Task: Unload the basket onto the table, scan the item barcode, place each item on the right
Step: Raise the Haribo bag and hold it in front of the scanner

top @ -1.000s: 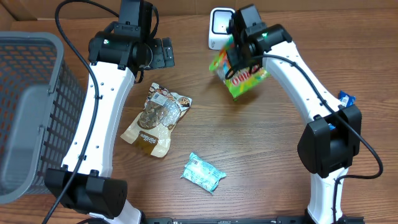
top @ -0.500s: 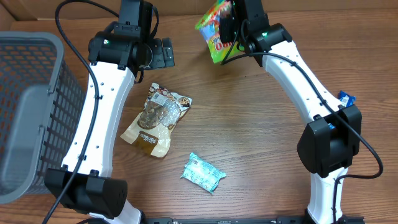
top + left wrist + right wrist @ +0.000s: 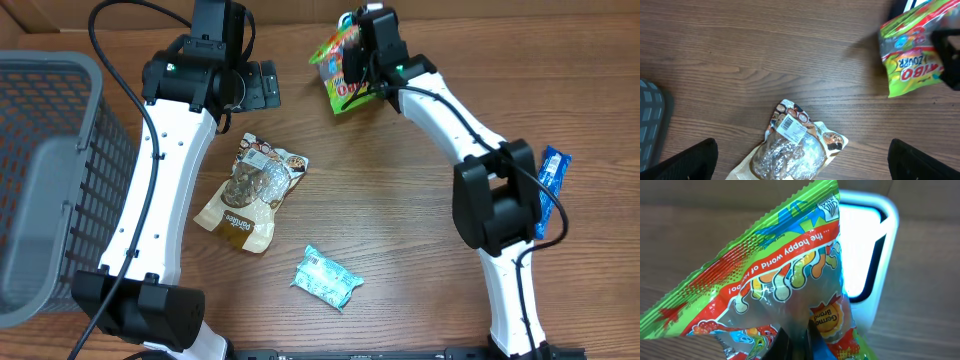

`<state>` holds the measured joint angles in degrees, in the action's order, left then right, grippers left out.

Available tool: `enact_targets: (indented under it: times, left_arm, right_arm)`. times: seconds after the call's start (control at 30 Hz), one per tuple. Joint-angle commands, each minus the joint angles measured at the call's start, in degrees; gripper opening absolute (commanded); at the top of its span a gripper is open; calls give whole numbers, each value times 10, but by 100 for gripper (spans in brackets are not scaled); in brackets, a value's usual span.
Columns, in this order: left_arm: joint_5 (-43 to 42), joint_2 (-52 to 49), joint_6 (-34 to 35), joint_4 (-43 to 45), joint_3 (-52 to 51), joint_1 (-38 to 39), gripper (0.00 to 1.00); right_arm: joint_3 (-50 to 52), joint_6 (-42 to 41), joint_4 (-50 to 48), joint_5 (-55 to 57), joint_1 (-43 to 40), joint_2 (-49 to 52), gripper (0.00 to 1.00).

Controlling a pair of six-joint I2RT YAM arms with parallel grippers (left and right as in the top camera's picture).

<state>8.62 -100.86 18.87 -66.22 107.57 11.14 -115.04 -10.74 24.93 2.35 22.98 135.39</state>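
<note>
The right gripper (image 3: 358, 62) is closed tight on the green gummy bag (image 3: 338, 75), pinching it by its lower part so that the crimped top edge points away from the wrist. The bag hangs clear of the surface (image 3: 400, 230), near the middle of its far edge. In the right wrist view it sits directly in front of the white scanner (image 3: 880, 255), whose lit window shows past the bag's right side; whether bag and scanner touch cannot be told. The right arm rises from the near right corner, bends at a dark elbow joint and stretches its white forearm diagonally towards the far edge.

The left gripper (image 3: 262, 86) is spread fully and holds nothing. It hangs above bare wood towards the far edge, left of the bag and apart from it. The left arm runs from the near left corner straight up to the far edge, its wrist turned downwards.

Below the left gripper lies a brown snack pouch (image 3: 250, 190), label up. A teal packet (image 3: 327, 277) lies towards the near edge, a blue packet (image 3: 549, 180) by the right edge. A grey basket (image 3: 50, 180) stands at the left edge.
</note>
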Motion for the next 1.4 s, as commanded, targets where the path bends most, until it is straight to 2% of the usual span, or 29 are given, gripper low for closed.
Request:
enact_targets:
  times: [0.0,0.23,0.57,0.8,1.13,1.37]
  left_arm:
    - [3,9,-13,0,9,-2,100]
    - [3,9,-13,0,9,-2,100]
    - [3,9,-13,0,9,-2,100]
    - [3,9,-13,0,9,-2,100]
    - [3,9,-13,0,9,-2,100]
    - [3,9,-13,0,9,-2,100]
  right_arm:
    - [-17,-29,-17,-1,3,-17,4]
    - [-17,-87,-8,-15,2,-17,4]
    - [-17,-228,-35,15,1,-17,4]
    - [-17,-379,-33,35,1,-17,4]
    - [-17,-457,-35,7,1,-17,4]
    - [-17,-477,-38,-9,1,-17,4]
